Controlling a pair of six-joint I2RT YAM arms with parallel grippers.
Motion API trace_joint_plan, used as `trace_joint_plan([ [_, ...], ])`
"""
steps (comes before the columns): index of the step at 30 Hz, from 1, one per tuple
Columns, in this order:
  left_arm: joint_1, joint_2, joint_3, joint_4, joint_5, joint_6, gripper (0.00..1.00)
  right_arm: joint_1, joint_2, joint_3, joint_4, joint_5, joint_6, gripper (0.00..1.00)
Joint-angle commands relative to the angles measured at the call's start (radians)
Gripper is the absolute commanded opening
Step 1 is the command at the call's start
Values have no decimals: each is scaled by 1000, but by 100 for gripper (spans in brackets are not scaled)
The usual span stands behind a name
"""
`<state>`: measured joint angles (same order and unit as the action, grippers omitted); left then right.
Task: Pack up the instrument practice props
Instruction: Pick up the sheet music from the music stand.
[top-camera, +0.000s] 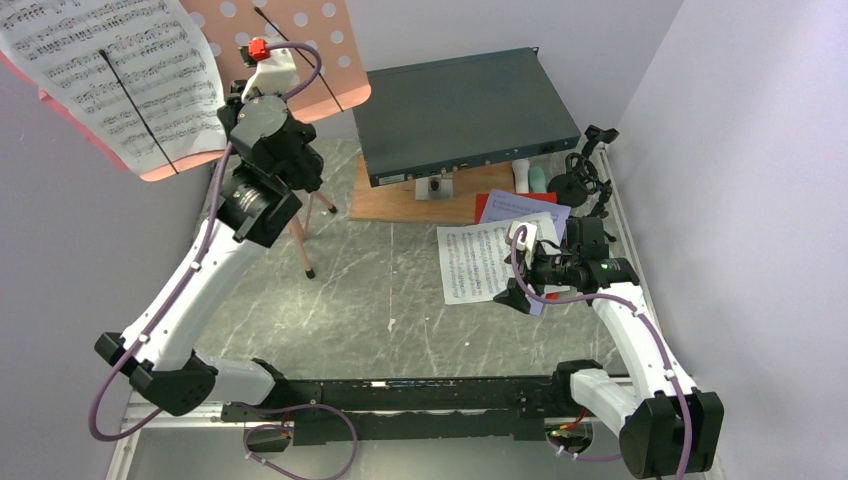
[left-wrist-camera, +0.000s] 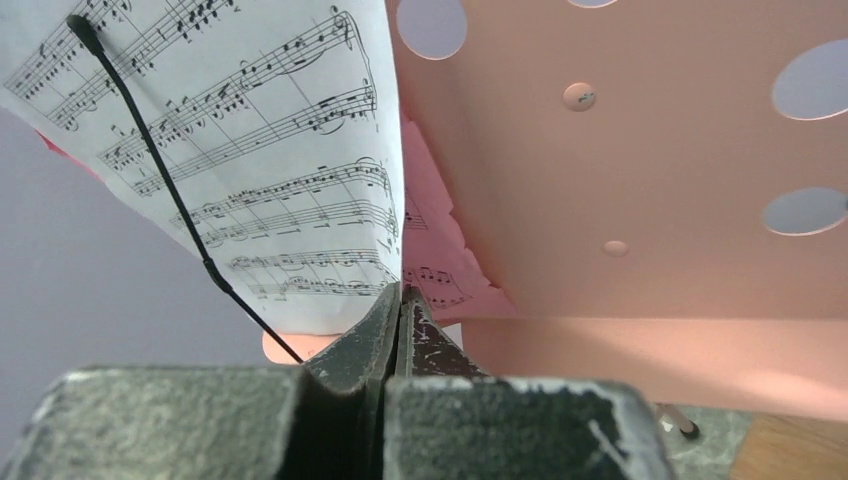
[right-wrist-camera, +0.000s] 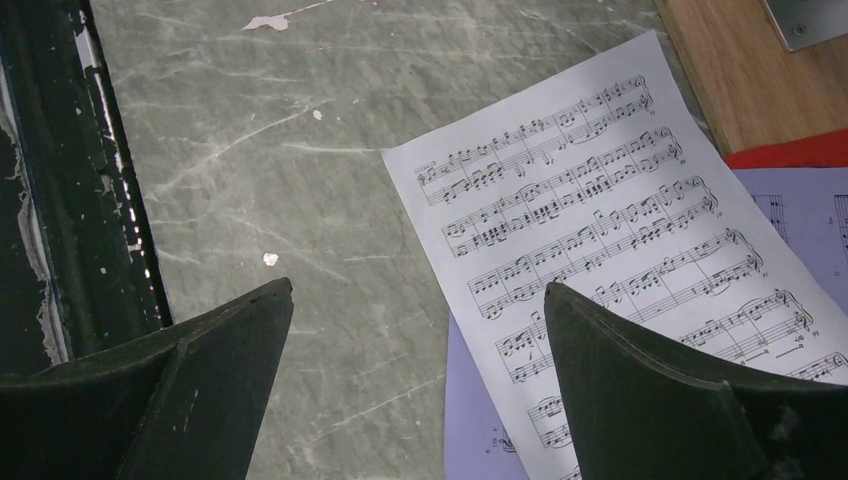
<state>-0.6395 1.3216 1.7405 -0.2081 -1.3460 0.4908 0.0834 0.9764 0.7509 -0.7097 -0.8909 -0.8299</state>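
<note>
You've got free passage over the bench (top-camera: 380, 300) centre; music stand (top-camera: 340, 85) blocks upper left, rack box (top-camera: 460, 110) and board (top-camera: 400, 200) top centre, pages (top-camera: 470, 260) right.

White arms (top-camera: 185, 295), black fingers (right-wrist-camera: 640, 400), purple cables (top-camera: 92, 420)

The left arm (top-camera: 195, 285) stretches forward and up, and the left gripper (left-wrist-camera: 400, 300) has its fingers pressed tight together. The right arm (top-camera: 632, 325) is bent low, and the right gripper (right-wrist-camera: 418, 290) points left and slightly down with its fingers spread wide.
</note>
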Motion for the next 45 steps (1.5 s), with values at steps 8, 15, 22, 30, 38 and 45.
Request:
trace_joint_plan([
  [8, -8, -75, 120, -503, 331, -438, 0, 3, 1, -4, 36, -1, -2, 100],
  [15, -6, -132, 94, -537, 601, -456, 0, 4, -3, -7, 38, 4, 0, 100],
  [22, -6, -191, 42, -470, 742, -445, 0, 3, -4, -7, 39, 4, 0, 100],
  [30, -6, -192, 17, -460, 795, -454, 0, 3, -7, -8, 39, 7, 0, 100],
  [38, -5, -186, -19, -480, 763, -524, 3, 3, -12, -11, 38, 7, -3, 100],
  [45, 1, -192, -47, -477, 928, -534, 0, 3, -15, -12, 38, 7, -3, 100],
])
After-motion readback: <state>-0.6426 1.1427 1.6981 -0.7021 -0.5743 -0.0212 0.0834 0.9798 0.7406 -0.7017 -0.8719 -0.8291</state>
